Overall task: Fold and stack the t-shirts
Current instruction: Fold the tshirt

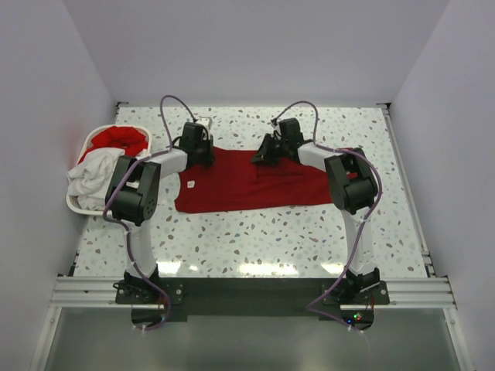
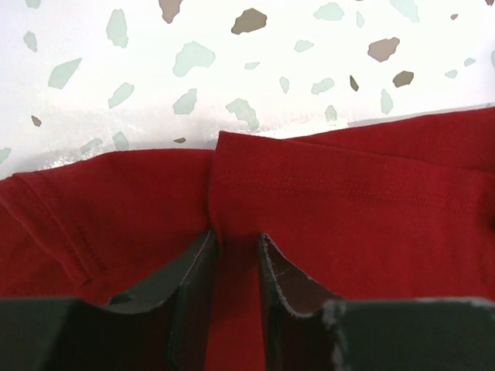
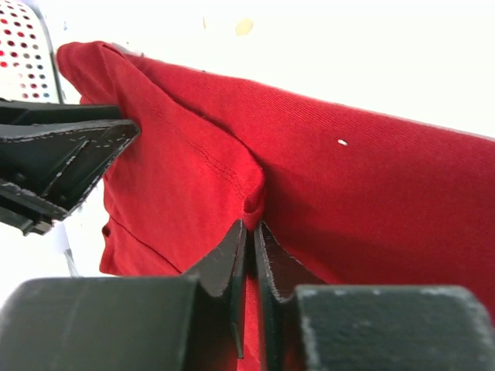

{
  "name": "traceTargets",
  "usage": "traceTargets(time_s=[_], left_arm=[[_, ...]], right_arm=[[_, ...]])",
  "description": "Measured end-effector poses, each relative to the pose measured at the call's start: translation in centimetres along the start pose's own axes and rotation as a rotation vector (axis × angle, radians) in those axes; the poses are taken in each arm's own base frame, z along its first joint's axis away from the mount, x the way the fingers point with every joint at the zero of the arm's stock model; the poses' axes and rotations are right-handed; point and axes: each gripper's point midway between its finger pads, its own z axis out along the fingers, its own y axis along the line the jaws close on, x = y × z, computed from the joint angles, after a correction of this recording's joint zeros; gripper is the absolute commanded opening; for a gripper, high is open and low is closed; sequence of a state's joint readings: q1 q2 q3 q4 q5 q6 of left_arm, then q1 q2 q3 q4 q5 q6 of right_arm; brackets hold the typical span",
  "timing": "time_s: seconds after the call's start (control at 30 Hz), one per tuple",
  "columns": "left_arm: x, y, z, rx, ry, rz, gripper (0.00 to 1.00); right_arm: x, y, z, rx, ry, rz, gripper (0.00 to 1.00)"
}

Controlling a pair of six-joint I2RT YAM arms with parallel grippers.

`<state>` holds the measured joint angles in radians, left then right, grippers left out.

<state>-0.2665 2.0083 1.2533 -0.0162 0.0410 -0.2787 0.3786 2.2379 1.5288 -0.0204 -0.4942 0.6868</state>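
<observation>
Top external view: basket [image 1: 75, 205] far left; red shirt [image 1: 255, 185] mid-frame, long axis running left to right. Left gripper [image 2: 236, 236] near its left end is still closing on its upper edge, and right gripper [image 3: 249, 226] about midway is clamped on it.

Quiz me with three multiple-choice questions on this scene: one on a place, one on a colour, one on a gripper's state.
1. The laundry basket sits on the table at its: A left edge; B right edge; C near edge.
2. The spread-out t-shirt is: A white; B blue; C deep red.
3. The right gripper is: A wide open; B shut on the t-shirt; C holding the basket.
Answers: 1 A, the top view shows it far left; 2 C, red in every view; 3 B, cloth is pinched between its closed jaws.
</observation>
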Motion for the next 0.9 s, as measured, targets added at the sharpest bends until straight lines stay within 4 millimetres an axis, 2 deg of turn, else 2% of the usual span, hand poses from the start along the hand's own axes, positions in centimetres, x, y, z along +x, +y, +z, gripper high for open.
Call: traceTargets(time_s=[0.13, 0.23, 0.37, 0.7, 0.8, 0.9], left_arm=[[0.0, 0.0, 0.0, 0.0, 0.0, 0.003, 0.16], [-0.1, 0.0, 0.0, -0.001, -0.003, 0.002, 0.01], [-0.9, 0.1, -0.6, -0.009, -0.025, 0.01, 0.0], [-5.2, 0.7, -4.0, -0.079, -0.162, 0.008, 0.0], [-5.4, 1.1, -4.2, -0.1, -0.175, 0.006, 0.0], [-4.8, 1.6, -4.1, -0.123, -0.167, 0.005, 0.0]], right_arm=[[-0.4, 0.7, -0.1, -0.018, -0.002, -0.011, 0.0], [-0.7, 1.4, -0.1, -0.037, -0.006, -0.031, 0.0], [-1.2, 2.4, -0.1, -0.05, -0.012, -0.062, 0.0], [-3.0, 4.9, -0.5, -0.082, -0.043, -0.138, 0.0], [-3.5, 5.4, -0.7, -0.087, -0.051, -0.154, 0.0], [-4.0, 5.8, -0.9, -0.09, -0.058, -0.174, 0.0]])
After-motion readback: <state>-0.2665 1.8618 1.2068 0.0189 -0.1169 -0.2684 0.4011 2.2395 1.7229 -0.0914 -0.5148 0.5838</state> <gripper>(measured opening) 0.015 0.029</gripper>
